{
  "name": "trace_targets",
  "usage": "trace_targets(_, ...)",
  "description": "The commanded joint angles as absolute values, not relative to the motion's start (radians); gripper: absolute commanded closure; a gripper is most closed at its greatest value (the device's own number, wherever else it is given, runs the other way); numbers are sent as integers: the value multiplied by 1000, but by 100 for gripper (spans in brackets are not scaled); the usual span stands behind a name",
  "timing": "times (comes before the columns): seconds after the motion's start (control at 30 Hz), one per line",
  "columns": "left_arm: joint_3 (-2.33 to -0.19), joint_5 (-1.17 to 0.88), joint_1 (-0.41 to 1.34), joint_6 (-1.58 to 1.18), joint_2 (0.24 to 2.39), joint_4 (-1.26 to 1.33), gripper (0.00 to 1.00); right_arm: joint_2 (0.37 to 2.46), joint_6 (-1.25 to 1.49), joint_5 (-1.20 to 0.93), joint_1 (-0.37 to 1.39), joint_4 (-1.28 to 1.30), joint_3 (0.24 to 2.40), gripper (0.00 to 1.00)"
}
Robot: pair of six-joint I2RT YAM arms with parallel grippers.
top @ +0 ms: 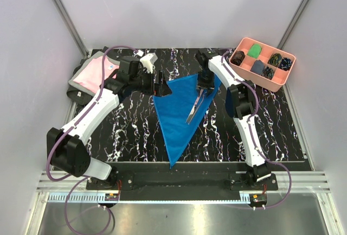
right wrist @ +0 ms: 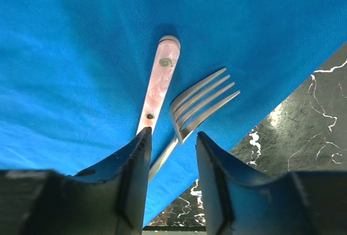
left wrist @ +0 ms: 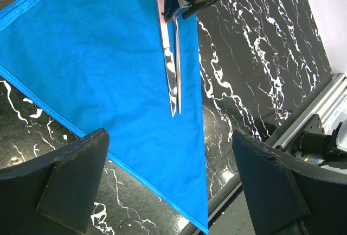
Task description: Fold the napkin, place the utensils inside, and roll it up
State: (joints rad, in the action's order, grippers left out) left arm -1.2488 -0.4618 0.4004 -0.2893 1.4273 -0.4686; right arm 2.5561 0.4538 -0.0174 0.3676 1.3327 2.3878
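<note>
Already the napkin (top: 176, 121) lies folded into a triangle in the middle of the desk (top: 130, 126), its long point toward the near edge. The utensils (top: 194, 107) rest on it side by side, close to its right edge, so the fold and the placing look done. Judging from that, only the rolling is left.

The right claw (right wrist: 172, 137) hangs low over the far ends of the cutlery. Its fingers stand partly apart with the fork (right wrist: 203, 96) stem running loose between them, and the riveted handle (right wrist: 157, 83) of the second piece is just beside one finger. It looks to grip neither. The left claw (left wrist: 169, 134) is spread wide with nothing in it, hovering near the napkin's far left corner.

A pink shirt (top: 95, 75) sits at the far left corner of the desk. A pink tray (top: 268, 83) of small cloth bundles (top: 277, 59) sits at the far right corner. Both are well apart from the napkin. The only thing in the way of a roll seems to be the right claw itself, poised over the utensils.
</note>
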Motion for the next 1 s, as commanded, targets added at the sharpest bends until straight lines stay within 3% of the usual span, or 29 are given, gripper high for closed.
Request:
trace_targets(0.0, -1258, -485, 399, -290, 1391, -429, 1, 2530, 457, -21, 377, 1433, 2436, 51)
trace_targets(0.13, -1258, -479, 399, -288, 1396, -433, 1, 2467, 437, -51, 377, 1413, 2437, 43)
trace_targets(0.17, -1258, -474, 399, -285, 1397, -434, 1, 2450, 430, -46, 376, 1407, 2425, 37)
trace_targets(0.27, -1259, -460, 399, -281, 1402, -439, 1, 2375, 423, -23, 364, 1364, 2369, 33)
trace_targets(0.47, -1264, -433, 399, -270, 1408, -451, 1, 2241, 437, -81, 253, 1145, 2128, 40)
trace_targets(0.63, -1264, -413, 399, -261, 1420, -459, 1, 2143, 457, -163, 180, 918, 1901, 52)
trace_targets(0.77, -1264, -394, 400, -259, 1439, -465, 1, 2092, 459, -178, 172, 787, 1689, 55)
trace_targets(0.97, -1262, -413, 399, -271, 1486, -465, 1, 2074, 488, -210, 170, 655, 1557, 55)
